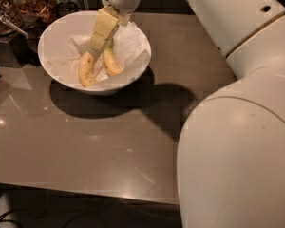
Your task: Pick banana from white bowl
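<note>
The white bowl (136, 75), lined with crumpled white paper, stands at the back left of the brown table (85, 141). Two bananas lie in it. The slim yellow-green banana (111, 62) lies right of centre, with its upper end hidden behind the gripper. A plumper, brighter yellow banana (86, 70) lies just to its left. My gripper (96, 49) reaches down into the bowl from the back. Its tip is low at the upper end of the left banana, close to both bananas. I cannot tell whether it touches either.
Containers of snacks (4, 8) stand at the back left beside the bowl. My large white arm (237, 127) fills the right side of the view and hides that part of the table. The table's front edge (85, 190) runs along the bottom.
</note>
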`<state>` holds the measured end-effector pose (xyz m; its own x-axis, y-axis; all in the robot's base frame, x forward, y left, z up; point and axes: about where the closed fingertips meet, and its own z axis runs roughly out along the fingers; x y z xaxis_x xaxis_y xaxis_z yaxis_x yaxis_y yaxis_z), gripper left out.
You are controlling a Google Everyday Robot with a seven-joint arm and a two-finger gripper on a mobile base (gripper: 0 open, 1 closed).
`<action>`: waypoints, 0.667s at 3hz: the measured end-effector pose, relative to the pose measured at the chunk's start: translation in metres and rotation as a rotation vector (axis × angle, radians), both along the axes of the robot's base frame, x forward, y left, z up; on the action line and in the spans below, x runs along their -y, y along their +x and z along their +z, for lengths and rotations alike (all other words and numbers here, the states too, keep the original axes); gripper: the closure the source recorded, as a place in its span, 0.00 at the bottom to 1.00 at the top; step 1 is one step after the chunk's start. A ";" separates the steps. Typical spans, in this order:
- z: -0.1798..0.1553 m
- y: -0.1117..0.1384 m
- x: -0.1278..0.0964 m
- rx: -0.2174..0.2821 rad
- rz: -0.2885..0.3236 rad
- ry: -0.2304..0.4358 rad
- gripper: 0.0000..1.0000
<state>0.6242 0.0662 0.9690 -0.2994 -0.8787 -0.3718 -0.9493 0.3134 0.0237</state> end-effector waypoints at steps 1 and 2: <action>-0.013 0.010 -0.004 -0.059 -0.041 0.028 0.23; -0.028 0.015 0.000 -0.109 -0.091 0.033 0.26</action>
<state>0.6389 0.0660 0.9409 -0.4171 -0.8340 -0.3612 -0.9084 0.3952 0.1365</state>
